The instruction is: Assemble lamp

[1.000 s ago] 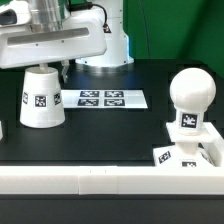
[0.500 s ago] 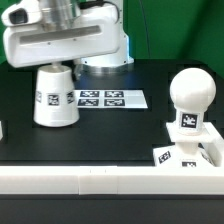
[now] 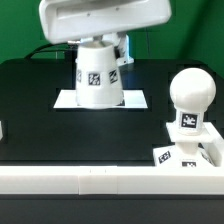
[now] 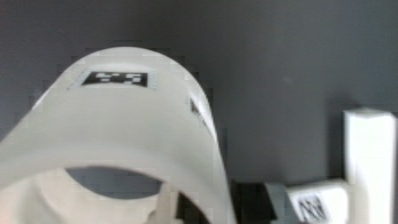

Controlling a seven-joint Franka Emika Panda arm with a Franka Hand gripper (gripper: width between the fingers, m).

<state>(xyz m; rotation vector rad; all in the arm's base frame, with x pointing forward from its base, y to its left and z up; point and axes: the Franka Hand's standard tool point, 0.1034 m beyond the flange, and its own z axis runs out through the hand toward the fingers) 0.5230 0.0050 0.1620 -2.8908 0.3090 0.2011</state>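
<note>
The white tapered lamp shade (image 3: 97,75), mouth down and with a tag on its side, hangs under my gripper (image 3: 98,45), which is shut on its top wall; the fingertips are hidden. It is held over the marker board (image 3: 136,98). In the wrist view the shade (image 4: 125,130) fills the left half of the picture, with one dark finger (image 4: 267,197) against its wall. The round white bulb (image 3: 190,93) stands upright on the flat square base (image 3: 186,152) at the exterior view's right, apart from the shade.
A long white rail (image 3: 90,180) runs along the table's front edge. The robot's white hand body (image 3: 105,18) fills the top of the exterior view. A white edge with a tag (image 4: 361,150) shows beside the shade in the wrist view.
My gripper has carried the shade from the exterior view's left toward the right, and it now sits over the marker board. The bulb and base have not moved.
</note>
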